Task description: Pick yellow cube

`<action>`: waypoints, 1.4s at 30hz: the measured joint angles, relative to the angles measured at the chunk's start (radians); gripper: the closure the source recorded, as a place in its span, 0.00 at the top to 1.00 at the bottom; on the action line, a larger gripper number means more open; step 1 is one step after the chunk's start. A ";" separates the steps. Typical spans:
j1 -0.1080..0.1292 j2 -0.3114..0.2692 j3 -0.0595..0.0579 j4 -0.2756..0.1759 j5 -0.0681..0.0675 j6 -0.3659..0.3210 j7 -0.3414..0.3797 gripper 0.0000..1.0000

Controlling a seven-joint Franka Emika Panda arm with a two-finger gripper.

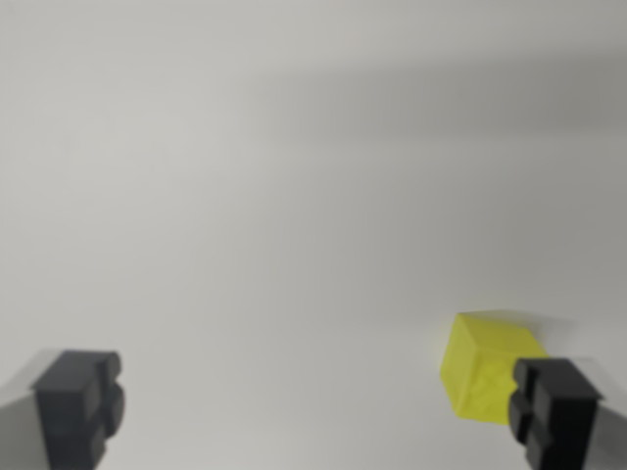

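Two dark fingers framed the bottom of the wrist view, one [78,406] at the view's left corner and the other [555,411] near the view's right corner, spread wide with a broad stretch of bare pale surface [294,196] between them. The gripper [316,409] held nothing; the span between its fingertips was empty of any object. Both fingers looked blocky and matte, with stepped pads, and their edges were soft with blur. The yellow cube [485,367] sat low on the view's right, not between the fingers but against the inner side of the right-hand one, whose upper corner overlapped the cube's lower right edge in the picture. Whether that finger actually touched the cube or merely stood in front of it could not be told from this view. The cube was turned at an angle, showing a lighter top face and a brighter, slightly textured side face. It lay well apart from the left-hand finger. The surface around was plain and whitish-grey, with a faint, wide band of shadow running across its upper part, darker toward the view's right.
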 joint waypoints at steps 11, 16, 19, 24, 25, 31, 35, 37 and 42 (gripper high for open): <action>-0.034 -0.010 0.000 -0.094 -0.001 0.085 -0.011 1.00; -0.050 -0.011 0.000 -0.134 -0.001 0.124 -0.017 1.00; -0.060 -0.011 0.000 -0.157 -0.001 0.147 -0.021 1.00; -0.077 -0.009 0.000 -0.193 -0.001 0.187 -0.029 1.00; -0.080 -0.008 0.000 -0.200 -0.001 0.195 -0.030 1.00; -0.101 -0.001 0.000 -0.241 -0.001 0.243 -0.040 1.00; -0.116 0.005 0.000 -0.267 -0.001 0.275 -0.047 1.00; -0.123 0.009 0.000 -0.279 0.000 0.292 -0.051 1.00; -0.140 0.019 0.000 -0.305 0.001 0.329 -0.061 1.00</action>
